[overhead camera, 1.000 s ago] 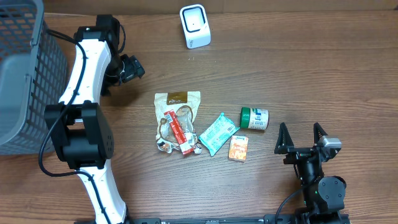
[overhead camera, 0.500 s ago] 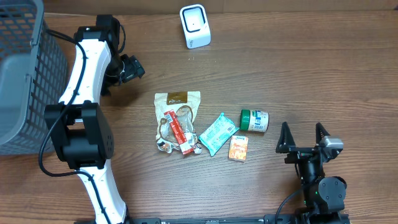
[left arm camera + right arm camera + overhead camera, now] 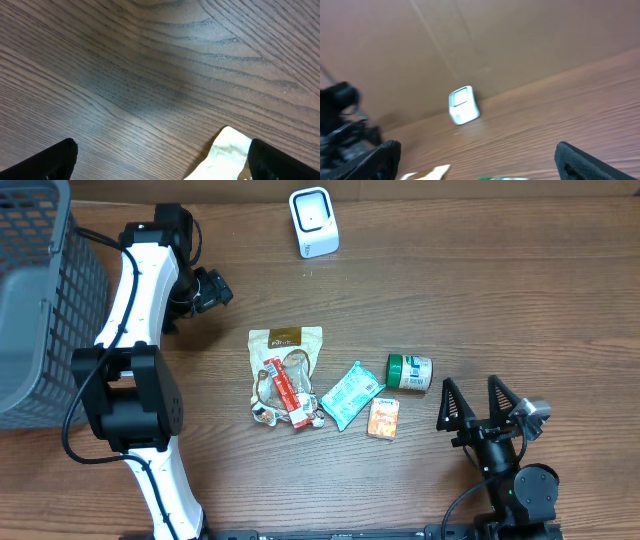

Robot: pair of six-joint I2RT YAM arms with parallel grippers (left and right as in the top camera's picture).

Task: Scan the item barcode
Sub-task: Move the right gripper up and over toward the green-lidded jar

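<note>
The right gripper (image 3: 470, 385) has swung a little to its left over the last second, so its spread fingers now point more toward the jar (image 3: 410, 371) than they did. The right wrist view is smeared with motion. Its jaws stand fully apart and hold nothing. The left gripper (image 3: 215, 288) has not moved. It hangs wide open and empty over bare surface (image 3: 500, 290), up-left of the goods, with only a corner of the pouch (image 3: 227, 150) at the bottom of its wrist view.

That reads as the opening of a reach — nothing has been picked yet, so the scan has not begun, and which item it will take cannot be told.

The goods lie in a loose cluster mid-surface:
- the pouch, with a red stick (image 3: 283, 385) lying on it
- a teal packet (image 3: 350, 393)
- an orange packet (image 3: 383, 418) just beside the teal packet
- the jar on its side, nearest the right gripper

The scanner (image 3: 313, 222) stands at the far edge, well apart from them, with open wood between. A basket (image 3: 30, 300) sits at the far left. The jar lies close to both packets, so a wide-open approach may well nudge them.
</note>
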